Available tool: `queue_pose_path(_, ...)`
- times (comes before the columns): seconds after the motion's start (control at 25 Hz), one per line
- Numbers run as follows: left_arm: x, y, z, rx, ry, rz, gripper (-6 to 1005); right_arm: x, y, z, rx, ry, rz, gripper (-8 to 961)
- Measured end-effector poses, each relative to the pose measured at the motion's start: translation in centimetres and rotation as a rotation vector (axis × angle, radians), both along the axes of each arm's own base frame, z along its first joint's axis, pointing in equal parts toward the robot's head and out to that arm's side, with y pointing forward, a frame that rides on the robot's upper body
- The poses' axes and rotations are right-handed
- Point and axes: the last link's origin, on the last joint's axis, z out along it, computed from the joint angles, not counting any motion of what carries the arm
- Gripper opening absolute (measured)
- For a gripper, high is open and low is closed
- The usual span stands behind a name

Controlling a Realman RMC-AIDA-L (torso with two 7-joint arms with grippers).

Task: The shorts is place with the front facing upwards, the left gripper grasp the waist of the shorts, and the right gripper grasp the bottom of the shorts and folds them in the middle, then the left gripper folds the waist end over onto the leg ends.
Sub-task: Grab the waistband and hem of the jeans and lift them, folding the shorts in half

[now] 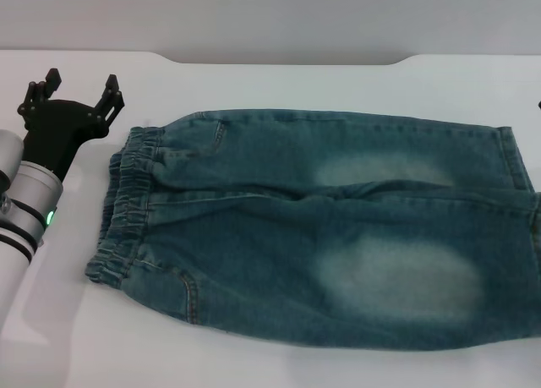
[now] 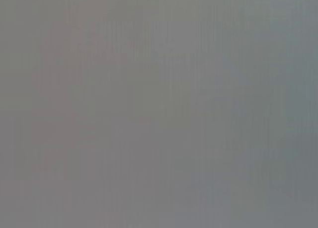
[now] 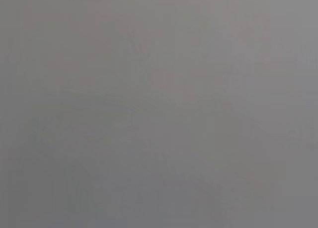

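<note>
One pair of shorts [image 1: 321, 236] lies flat on the white desk [image 1: 279, 75], waist of the shorts [image 1: 127, 206] toward the robot's left, leg ends [image 1: 517, 164] running off the right edge. Denim looks soft, floppy and fairly heavy, not slippery; best holds are probably the thick gathered waistband and the stitched hems. No containers; left gripper [image 1: 78, 90] hovers open beside the waist, touching nothing, right gripper unseen.

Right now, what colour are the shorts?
Teal-blue denim shorts with pale faded patches on both legs; clearest in the head view.
</note>
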Motion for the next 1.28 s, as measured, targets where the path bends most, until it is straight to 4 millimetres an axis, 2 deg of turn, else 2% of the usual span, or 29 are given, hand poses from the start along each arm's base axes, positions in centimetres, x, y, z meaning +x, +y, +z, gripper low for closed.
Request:
queue_pose_path(0.32, 0.1, 0.2, 0.1, 0.0, 0.001, -0.004, 840, 0.0, 0.0, 0.0, 0.003, 0.005, -0.001, 716)
queue_pose_path(0.44, 0.8, 0.5, -0.3, -0.036, -0.023, -0.009, 840, -0.1, -0.1, 0.0, -0.001, 0.083, -0.002, 715)
queue_pose_path(0.64, 3.2, 1.9, 0.1, -0.13, 0.01, 0.007, 839, 0.2, -0.3, 0.8, -0.007, 0.179, 0.004, 714)
queue_pose_path(0.84, 6.7, 3.1, 1.7, -0.189, 0.075, 0.038, 839, 0.3, 0.8, 1.6, -0.065, 0.211, -0.029, 713)
queue_pose_path(0.88, 6.7, 3.1, 1.7, -0.189, 0.075, 0.038, 839, 0.3, 1.2, 1.9, -0.083, 0.221, -0.045, 712)
queue_pose_path(0.92, 8.2, 3.7, 2.7, -0.244, 0.114, 0.077, 839, 0.5, 1.8, 2.3, -0.107, 0.227, -0.07, 712)
queue_pose_path(1.04, 9.5, 4.1, 3.7, -0.313, 0.147, 0.11, 839, 0.5, 2.9, 3.4, -0.144, 0.215, -0.144, 711)
queue_pose_path(1.2, 11.6, 4.1, 5.3, -0.394, 0.164, 0.139, 839, -1.2, 4.4, 6.1, -0.167, 0.175, -0.24, 710)
queue_pose_path(1.24, 11.6, 4.1, 5.3, -0.394, 0.164, 0.139, 839, -1.7, 4.9, 7.1, -0.187, 0.172, -0.277, 710)
queue_pose_path(1.28, 12.7, 3.8, 6.2, -0.41, 0.17, 0.135, 839, -2.0, 5.3, 8.0, -0.219, 0.167, -0.315, 710)
